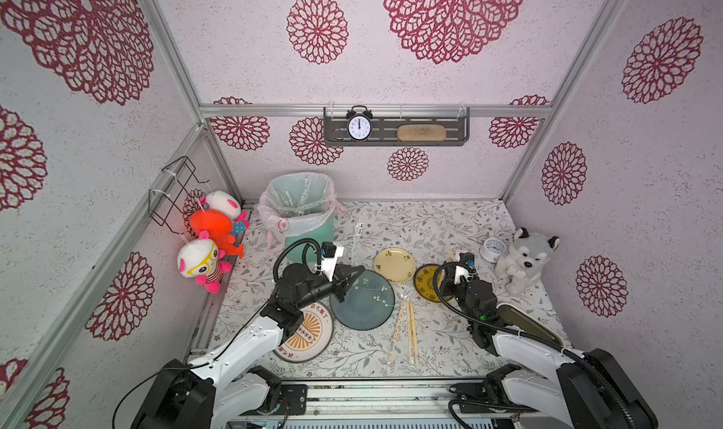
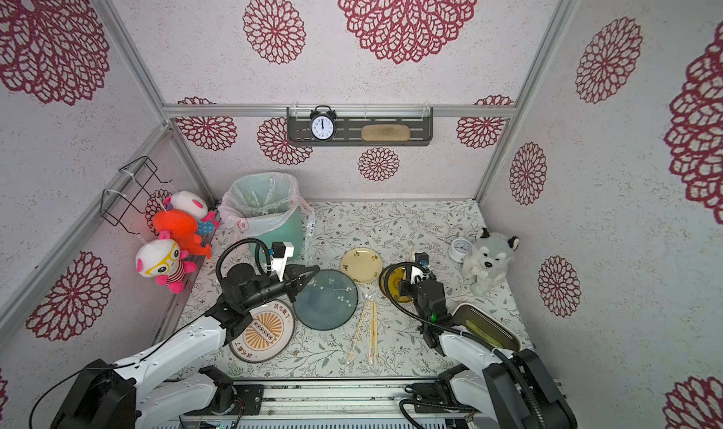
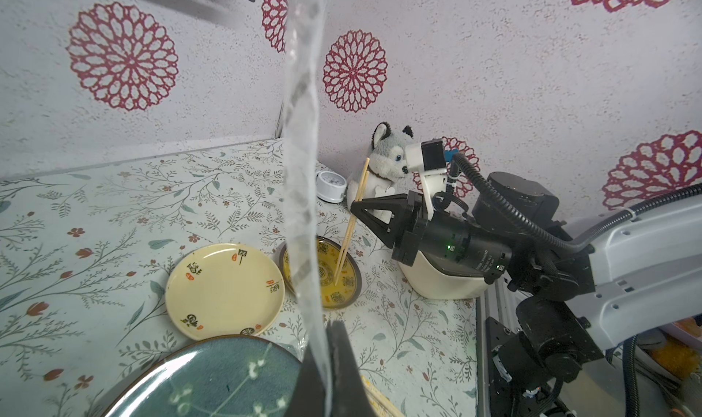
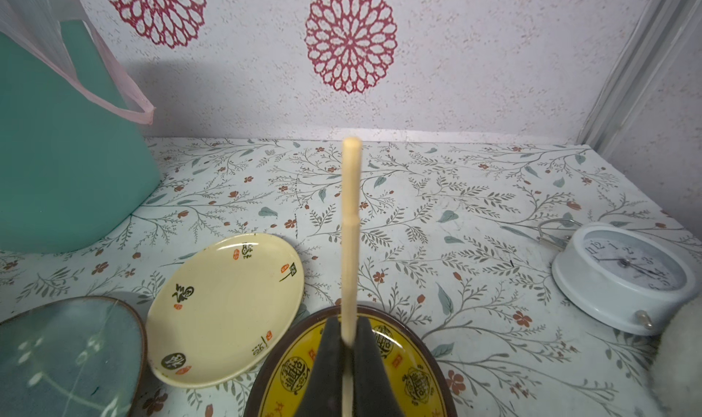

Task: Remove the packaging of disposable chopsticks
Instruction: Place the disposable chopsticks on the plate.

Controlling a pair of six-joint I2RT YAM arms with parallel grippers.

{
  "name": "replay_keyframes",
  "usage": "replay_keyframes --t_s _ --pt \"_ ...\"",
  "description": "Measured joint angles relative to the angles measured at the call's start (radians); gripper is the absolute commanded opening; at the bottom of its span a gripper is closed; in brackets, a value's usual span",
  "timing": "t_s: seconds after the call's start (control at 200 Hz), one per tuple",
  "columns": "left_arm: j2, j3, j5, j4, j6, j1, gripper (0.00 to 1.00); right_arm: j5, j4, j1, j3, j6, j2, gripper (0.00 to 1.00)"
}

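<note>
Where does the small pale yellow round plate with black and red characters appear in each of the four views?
In a top view: the pale yellow plate, mid-table, behind the round blue-green plate.
In a top view: the plate, same spot.
Left wrist: the plate, beside the blue-green plate.
Right wrist: the plate, beside the blue-green plate.
Shared landmark: the dark-rimmed yellow patterned dish next to it.

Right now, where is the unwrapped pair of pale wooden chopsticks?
In the right wrist view, the pale wooden chopsticks stand pinched in the right tool, over the yellow brown-rimmed dish.
</note>
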Motion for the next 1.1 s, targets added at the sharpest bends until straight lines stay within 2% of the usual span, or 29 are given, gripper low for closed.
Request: replay_keyframes --t_s 0.15,0.415,0.505,0.63,0.766,0.881,1.101 --pt "0.011 0.000 0.002 0.000 0.000 0.000 0.00 -0.004 0.050 0.000 -0.001 0.000 0.035 0.00" --pt "-0.005 0.005 -0.034 -0.024 0.014 0.000 0.00 -0.001 -0.043 -0.002 0.039 0.012 0.018 0.00" --pt "-0.024 0.044 -0.085 -0.093 0.026 0.011 0.00 0.001 -0.233 -0.002 0.155 0.026 0.014 0.00" --pt "-0.077 0.113 -0.145 -0.169 0.027 0.047 0.00 0.003 -0.540 -0.002 0.413 0.053 0.016 0.00" --pt "-0.124 0.160 -0.156 -0.216 0.026 0.077 0.00 0.022 -0.853 -0.006 0.639 0.087 0.043 0.00" --pt "-0.122 0.167 -0.143 -0.246 0.026 0.079 0.00 0.019 -1.104 -0.023 0.797 0.112 0.163 0.00" --pt "-0.112 0.167 -0.109 -0.341 0.033 0.079 0.00 -0.017 -1.466 -0.039 0.938 0.111 0.464 0.00"
